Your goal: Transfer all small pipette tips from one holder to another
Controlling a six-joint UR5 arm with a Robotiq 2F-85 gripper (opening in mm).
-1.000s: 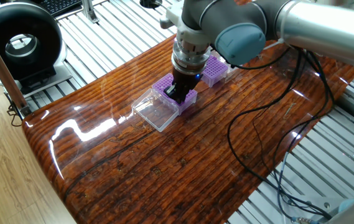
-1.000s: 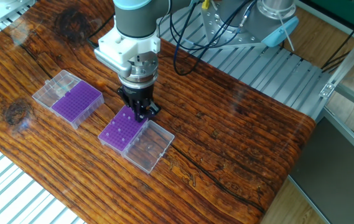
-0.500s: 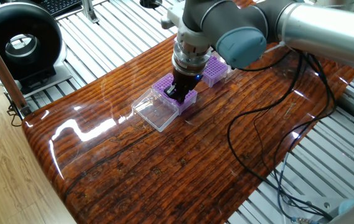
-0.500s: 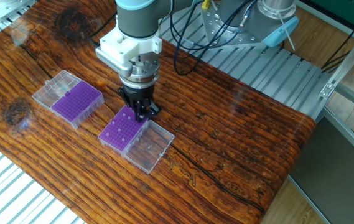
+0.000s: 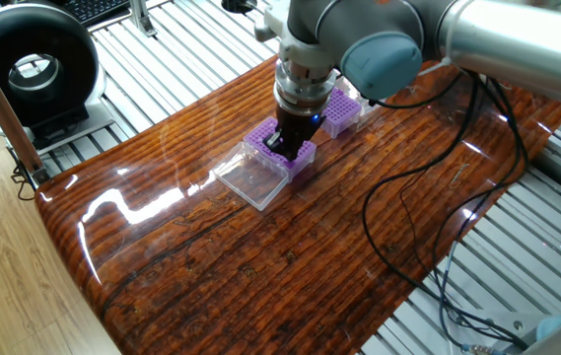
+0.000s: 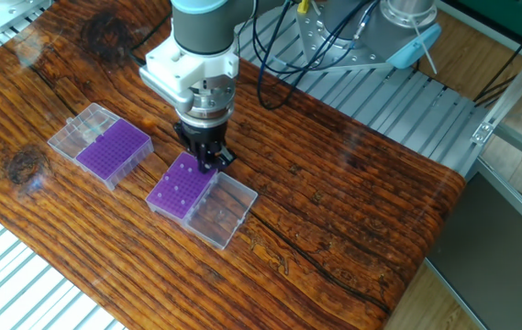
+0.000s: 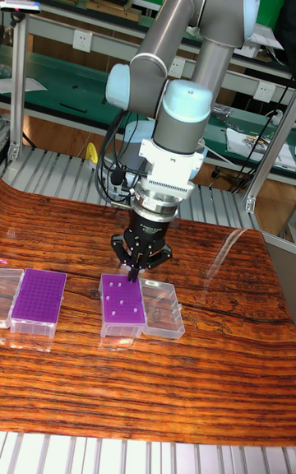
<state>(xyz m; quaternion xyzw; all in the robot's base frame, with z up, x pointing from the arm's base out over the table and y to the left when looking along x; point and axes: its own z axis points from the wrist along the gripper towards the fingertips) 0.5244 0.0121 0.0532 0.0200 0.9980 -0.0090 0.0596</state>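
Note:
A purple grid rack (image 6: 180, 190) (image 7: 122, 306) (image 5: 298, 153) lies mid-table with its clear lid (image 6: 220, 213) folded open beside it. Several small pipette tips (image 6: 178, 186) (image 7: 121, 303) show as pale dots in its holes. My gripper (image 6: 208, 164) (image 7: 131, 278) (image 5: 286, 147) hangs just over the rack's far corner. Its fingers are pinched together on a thin piece that points down, which looks like one small pipette tip. The second purple rack (image 6: 114, 151) (image 7: 39, 298) (image 5: 339, 111) stands apart from the first, also with a clear lid (image 6: 83, 126) open, and I see no tips in it.
A black cable (image 5: 408, 197) trails over the wooden table (image 6: 352, 211) from the arm. Ribbed metal framing (image 5: 162, 59) surrounds the table. A black round device (image 5: 29, 69) stands beyond the table's corner.
The gripper has risen slightly from the near rack and shifted a little toward the other rack. The near rack and its lid have nudged along with it.

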